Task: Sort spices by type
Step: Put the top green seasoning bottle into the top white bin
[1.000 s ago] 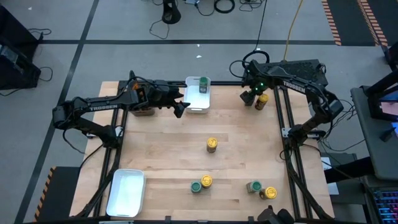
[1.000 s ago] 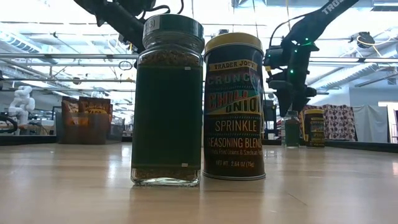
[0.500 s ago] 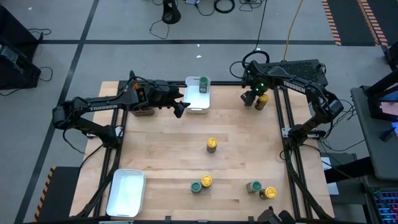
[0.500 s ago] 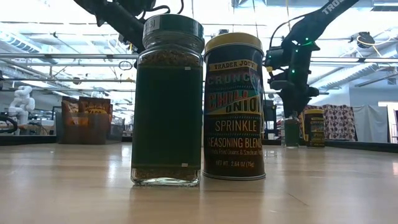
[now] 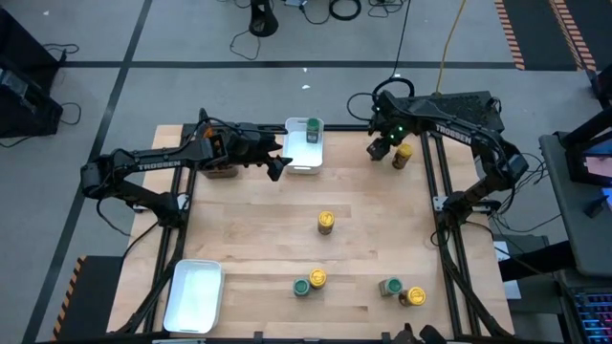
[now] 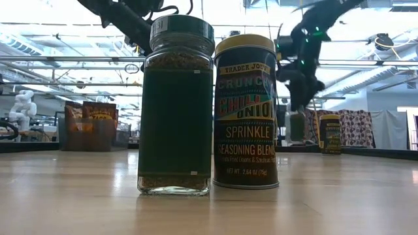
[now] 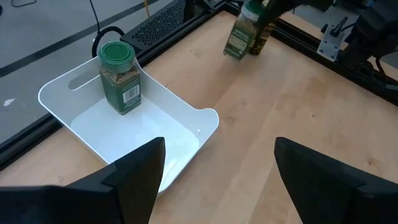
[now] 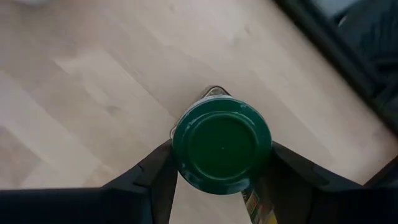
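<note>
R gripper's got a green-lid jar, lifted clear of the wood, upper right of the high view.

Near to far on the high view: bottom edge I see a white tray (image 5: 194, 296) at lower left, a green + yellow pair (image 5: 308, 281) at bottom centre, and another pair (image 5: 402, 291) at lower right. Mid-table, one yellow-lid jar (image 5: 326, 223) alone. Far side: second tray (image 5: 304, 146) at top centre w/ a green-lid jar (image 7: 120, 77) standing upright in it; my left gripper (image 5: 276, 164) sits just beside that tray, fingers wide apart, holding nothing. Right gripper (image 5: 381, 145) has its fingers closed on the held jar (image 8: 221, 144); low view shows it off the table, right of centre. A yellow-lid jar (image 5: 404, 156) stands just beside it.
</note>
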